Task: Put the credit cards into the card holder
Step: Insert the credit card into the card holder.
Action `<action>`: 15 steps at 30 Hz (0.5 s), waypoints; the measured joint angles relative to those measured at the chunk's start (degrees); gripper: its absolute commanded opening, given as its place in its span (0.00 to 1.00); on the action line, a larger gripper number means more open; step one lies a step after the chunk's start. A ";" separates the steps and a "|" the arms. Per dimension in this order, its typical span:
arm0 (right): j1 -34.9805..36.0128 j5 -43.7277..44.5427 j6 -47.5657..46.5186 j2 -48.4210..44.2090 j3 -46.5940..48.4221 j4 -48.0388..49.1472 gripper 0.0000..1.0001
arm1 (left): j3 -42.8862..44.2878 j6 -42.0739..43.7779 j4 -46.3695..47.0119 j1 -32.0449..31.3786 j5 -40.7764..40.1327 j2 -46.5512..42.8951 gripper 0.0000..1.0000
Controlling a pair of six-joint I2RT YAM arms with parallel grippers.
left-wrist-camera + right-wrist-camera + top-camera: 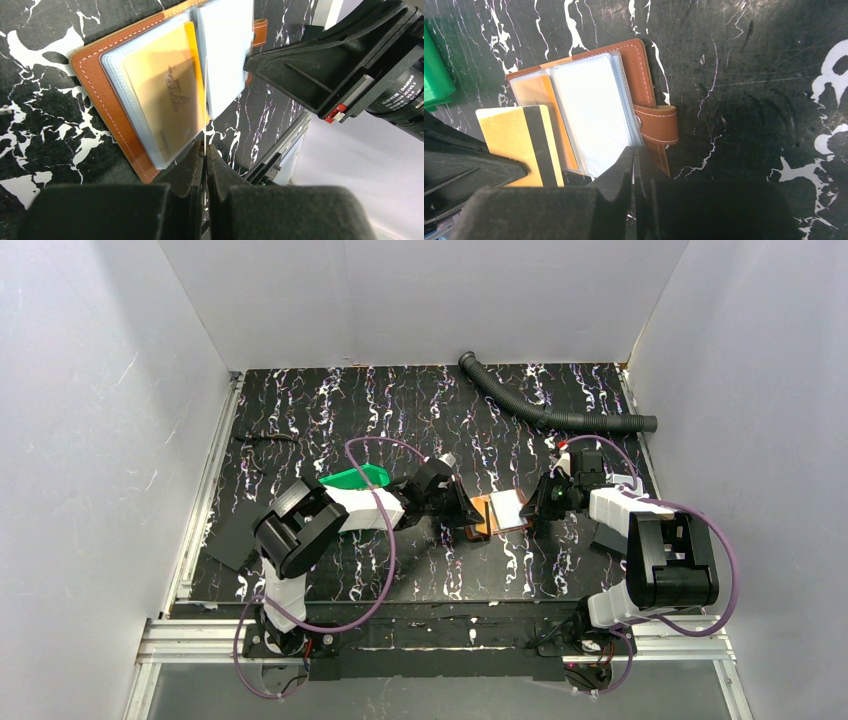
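Note:
The card holder lies open on the mat, brown leather with clear sleeve pages and a snap tab. A tan credit card sits in its left page. My left gripper is shut on a yellow credit card with a black stripe. It holds the card against the holder's left side; in the left wrist view I see that card almost edge-on. My right gripper is shut on the edge of a white sleeve page, which stands lifted. In the top view the two grippers flank the holder, left and right.
A green bin sits just behind the left arm. A black corrugated hose lies at the back right. A flat black sheet rests at the mat's left edge. White walls close in three sides.

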 measured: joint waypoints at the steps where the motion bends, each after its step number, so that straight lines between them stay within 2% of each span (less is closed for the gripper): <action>1: 0.00 -0.04 -0.02 0.00 0.00 0.02 0.08 | 0.00 0.02 -0.04 -0.04 0.07 0.00 0.00; 15: 0.00 -0.26 -0.15 0.07 0.00 0.04 0.08 | 2.95 -0.64 0.82 -0.30 2.29 2.99 0.00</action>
